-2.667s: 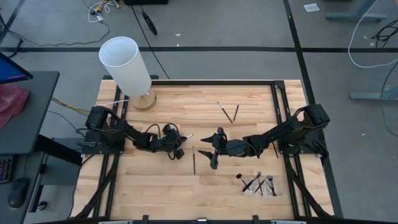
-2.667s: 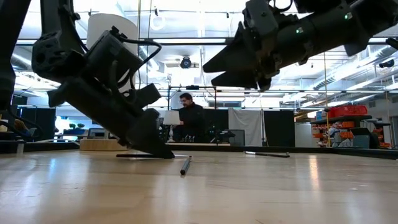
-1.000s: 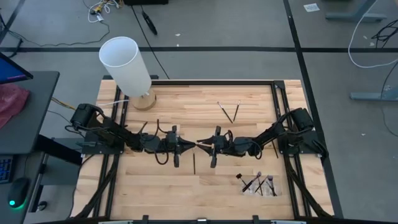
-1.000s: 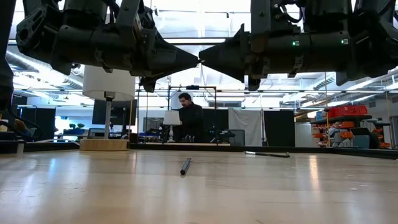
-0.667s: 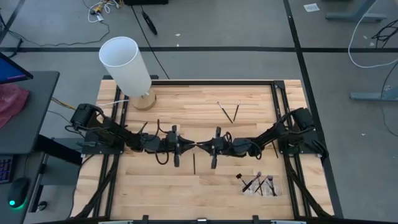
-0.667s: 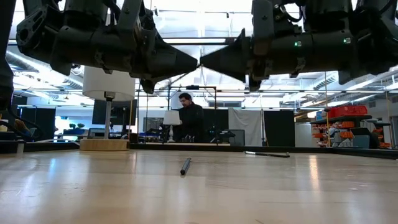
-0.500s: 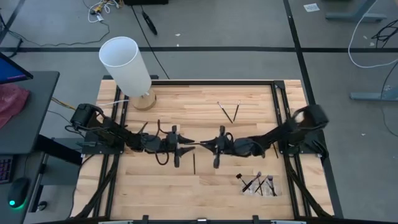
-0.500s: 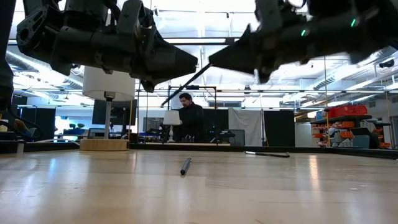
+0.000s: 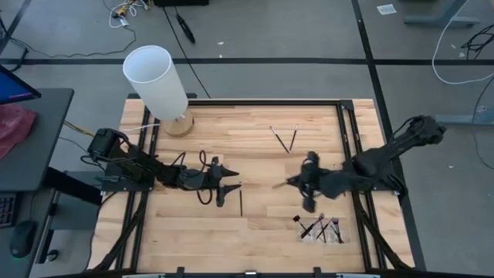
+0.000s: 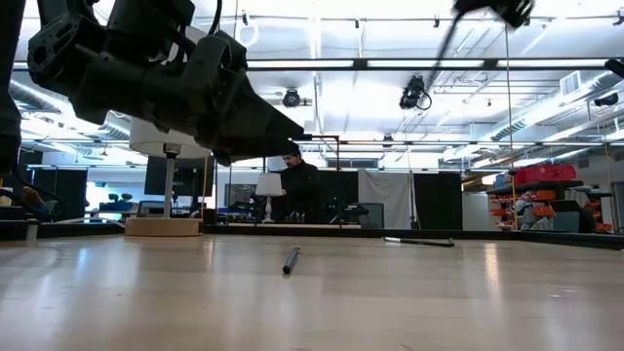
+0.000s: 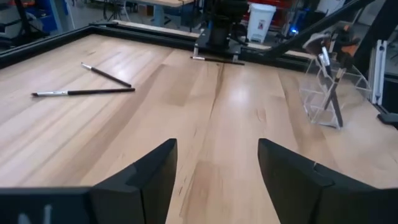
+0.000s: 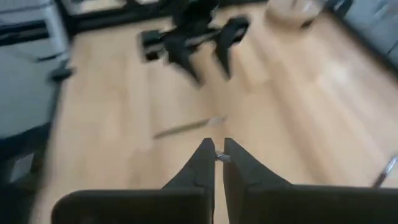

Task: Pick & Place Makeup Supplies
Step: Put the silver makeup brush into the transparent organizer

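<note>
My right gripper (image 9: 292, 184) hangs high over the table's right half, shut on a thin dark makeup brush (image 10: 444, 41) that sticks out beyond its fingertips. My left gripper (image 9: 229, 184) stands open left of centre, above the table, with nothing between its fingers (image 11: 155, 180). One brush (image 9: 240, 202) lies flat on the wood just below it, also seen in the low view (image 10: 290, 260). Two more brushes (image 9: 282, 137) lie in a V near the far edge. Several brushes stand in a clear holder (image 9: 320, 228) at the near right. My right gripper pinches the brush by one end (image 12: 219, 157) between its two fingertips. The brush is lifted clear of the table. It points away from the fingers toward the table's left and slants downward (image 9: 279, 185).
A tall white cylinder (image 9: 158, 81) on a round wooden base stands at the far left corner. A black frame (image 9: 340, 116) rims the table. A person sits in the room beyond the far edge (image 10: 297, 185). Bare wood lies between the two grippers.
The two grippers met tip to tip over the table's middle with the brush between them. My left gripper has opened and let go, tipping slightly down. My right gripper has shut on the brush, then risen and swung toward the table's right edge, carrying it clear.
</note>
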Robot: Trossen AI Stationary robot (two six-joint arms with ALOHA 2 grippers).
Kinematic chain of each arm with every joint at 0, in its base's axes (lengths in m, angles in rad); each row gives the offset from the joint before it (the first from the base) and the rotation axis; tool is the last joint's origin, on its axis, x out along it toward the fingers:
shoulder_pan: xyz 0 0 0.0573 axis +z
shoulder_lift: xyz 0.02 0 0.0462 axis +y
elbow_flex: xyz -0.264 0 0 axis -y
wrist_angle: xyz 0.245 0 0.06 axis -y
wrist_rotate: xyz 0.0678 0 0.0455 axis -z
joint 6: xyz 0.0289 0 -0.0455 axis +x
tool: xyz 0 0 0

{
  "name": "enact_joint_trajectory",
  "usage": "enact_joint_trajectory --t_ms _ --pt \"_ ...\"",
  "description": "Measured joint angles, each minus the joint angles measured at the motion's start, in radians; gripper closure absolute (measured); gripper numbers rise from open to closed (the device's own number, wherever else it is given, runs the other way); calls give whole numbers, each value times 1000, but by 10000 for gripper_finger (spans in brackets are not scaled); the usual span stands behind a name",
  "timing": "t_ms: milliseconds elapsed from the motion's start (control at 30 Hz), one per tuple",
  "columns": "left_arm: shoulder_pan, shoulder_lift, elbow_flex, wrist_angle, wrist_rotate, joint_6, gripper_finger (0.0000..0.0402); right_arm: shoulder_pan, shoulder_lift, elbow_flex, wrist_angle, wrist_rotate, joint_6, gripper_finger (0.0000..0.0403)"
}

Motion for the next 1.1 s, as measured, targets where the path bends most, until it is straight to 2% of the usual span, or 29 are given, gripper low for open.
enact_joint_trajectory --t_ms 67,200,367,500,700,900,1100 --pt "0 0 0 -1 0 0 178 60 -3 99 -160 -31 94 396" --pt "0 0 0 -7 0 0 184 192 -2 255 -364 -102 280 396" --pt "0 0 0 -13 0 0 188 385 -1 315 -523 -160 631 396" --pt "0 0 0 -16 0 0 189 536 9 271 -609 -164 979 396" --pt "0 0 0 -20 0 0 189 702 11 132 -616 -161 1354 396" --pt "0 0 0 -20 0 0 189 770 11 8 -601 -150 1542 395" --pt "0 0 0 -19 -22 0 189 771 11 -78 -506 -160 1566 394"
